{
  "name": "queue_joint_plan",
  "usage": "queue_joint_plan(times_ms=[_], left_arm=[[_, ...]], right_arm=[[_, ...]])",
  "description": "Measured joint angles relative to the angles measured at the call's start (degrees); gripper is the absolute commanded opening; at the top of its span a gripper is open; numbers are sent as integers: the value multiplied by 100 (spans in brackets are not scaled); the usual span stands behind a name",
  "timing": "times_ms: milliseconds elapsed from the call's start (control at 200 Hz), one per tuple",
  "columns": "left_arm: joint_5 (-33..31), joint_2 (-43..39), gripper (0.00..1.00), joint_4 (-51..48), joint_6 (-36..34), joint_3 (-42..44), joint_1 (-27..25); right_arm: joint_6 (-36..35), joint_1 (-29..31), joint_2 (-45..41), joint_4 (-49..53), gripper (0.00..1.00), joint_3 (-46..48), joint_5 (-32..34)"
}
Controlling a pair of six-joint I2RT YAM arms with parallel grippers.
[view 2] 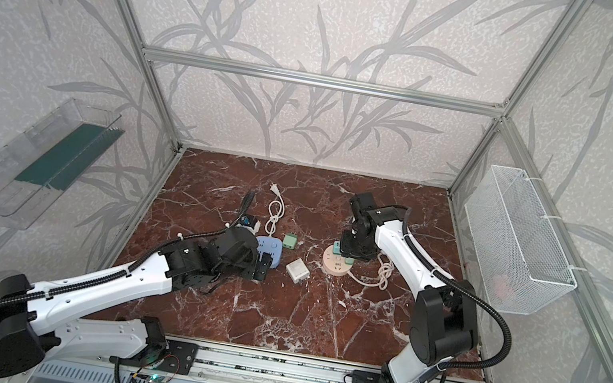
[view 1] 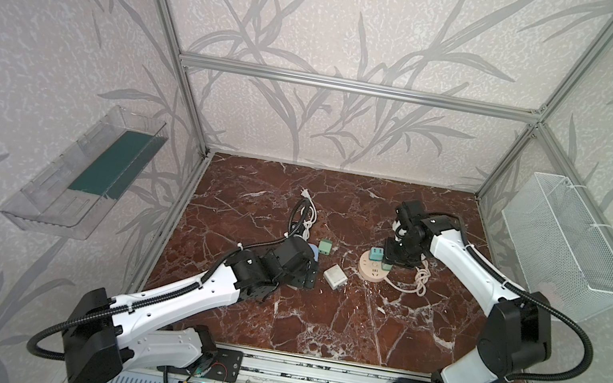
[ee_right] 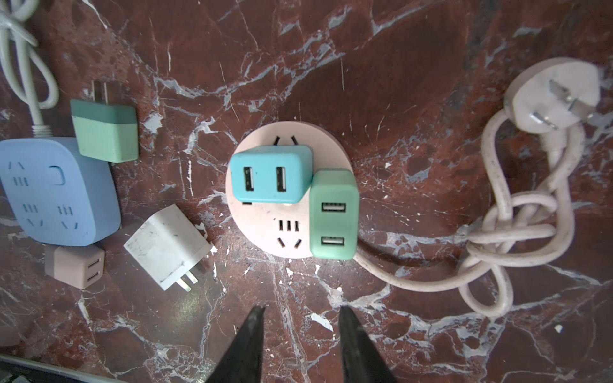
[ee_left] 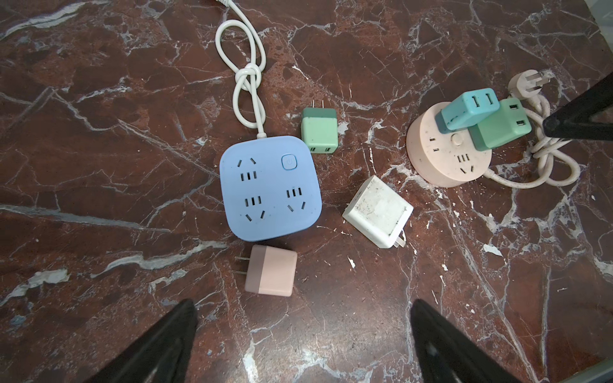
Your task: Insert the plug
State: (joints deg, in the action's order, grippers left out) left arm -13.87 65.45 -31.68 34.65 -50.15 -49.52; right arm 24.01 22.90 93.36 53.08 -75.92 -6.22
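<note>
The left gripper (ee_left: 303, 308) hangs with its jaws wide apart and empty above the marble table (ee_left: 99, 132). The right gripper (ee_right: 302, 311) has its jaws partly apart, with nothing between them, over the round pink power strip (ee_right: 265, 232). Three plugs lie loose: a pink adapter (ee_left: 270, 270), a white adapter (ee_left: 378, 210) and a green adapter (ee_left: 319, 131). All are nearer the left arm. The pink adapter lies flat just ahead of the left fingertips, between them and the blue power strip (ee_left: 270, 187), just beside its edge. Its long axis, prongs to USB face, runs along that edge and in line with the jaws' closing direction, prongs pointing away from the white adapter. A wrist turn is therefore probably required to clamp its flat sides. All three socket groups of the blue power strip are empty. The round pink power strip holds a teal adapter (ee_right: 270, 174) and a second green adapter (ee_right: 333, 215), both upright, leaving one group free. The clear wall bin (view 1: 84, 172) holds a dark green sheet (view 1: 113, 164). The wire basket (view 1: 565, 244) holds something pink.
</note>
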Motion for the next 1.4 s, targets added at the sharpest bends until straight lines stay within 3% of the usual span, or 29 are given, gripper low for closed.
queue_joint_plan(times_ms=[200, 400, 705, 1125, 1270, 1400], left_arm=[[-42, 0, 98, 11, -17, -7, 0], [-96, -4, 98, -59, -9, -7, 0], [-111, -11, 97, -450, 105, 20, 0], [31, -55, 94, -409, 74, 428, 0], [131, 17, 85, -192, -203, 457, 37], [308, 308, 69, 37, -468, 457, 162]], right_arm=[[26, 210, -391, -201, 32, 269, -190], [308, 1161, -1204, -525, 33, 723, -168], [796, 2487, -1292, -1032, 36, 1290, 284], [964, 2518, -1078, -1438, 36, 1294, 269], [962, 2518, -1078, -1475, 34, 1294, 264], [962, 2518, -1080, -1504, 33, 1294, 267]])
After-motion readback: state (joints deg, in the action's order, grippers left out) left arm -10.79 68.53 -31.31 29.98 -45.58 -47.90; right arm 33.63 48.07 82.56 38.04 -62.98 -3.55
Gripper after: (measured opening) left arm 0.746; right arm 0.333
